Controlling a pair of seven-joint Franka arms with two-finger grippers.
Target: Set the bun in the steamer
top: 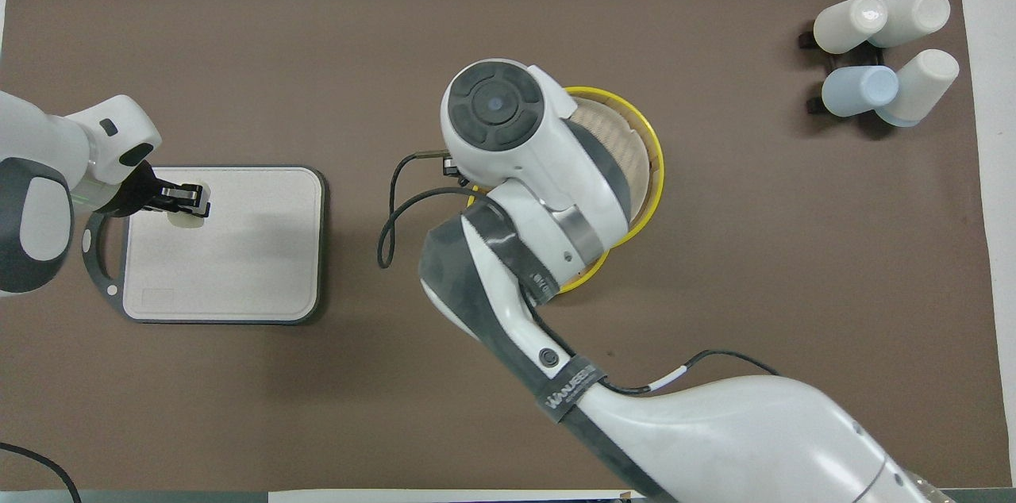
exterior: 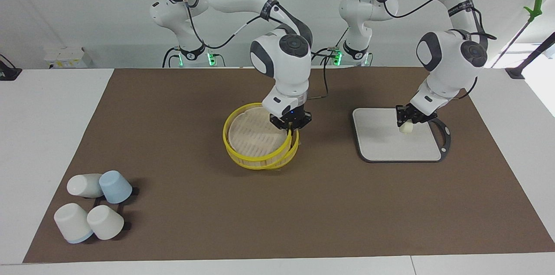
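Facing view: the left gripper point(exterior: 406, 124) pinches the small cream-white cylindrical bun point(exterior: 406, 127) just above the grey black-rimmed board point(exterior: 381, 145), at three o'clock from the round yellow-rimmed slatted steamer point(exterior: 260, 158). The right gripper point(exterior: 289, 126) grips its slatted lid point(exterior: 253, 134) at the rim, tilting it, probably to open room for the bun.

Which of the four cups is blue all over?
The blue cup, hung upside down on a black rack next to a white cup, nearer the robots than the other two; those are white, one with only a blue rim.

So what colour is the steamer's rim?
Yellow, on the steamer; clearest in the facing view.
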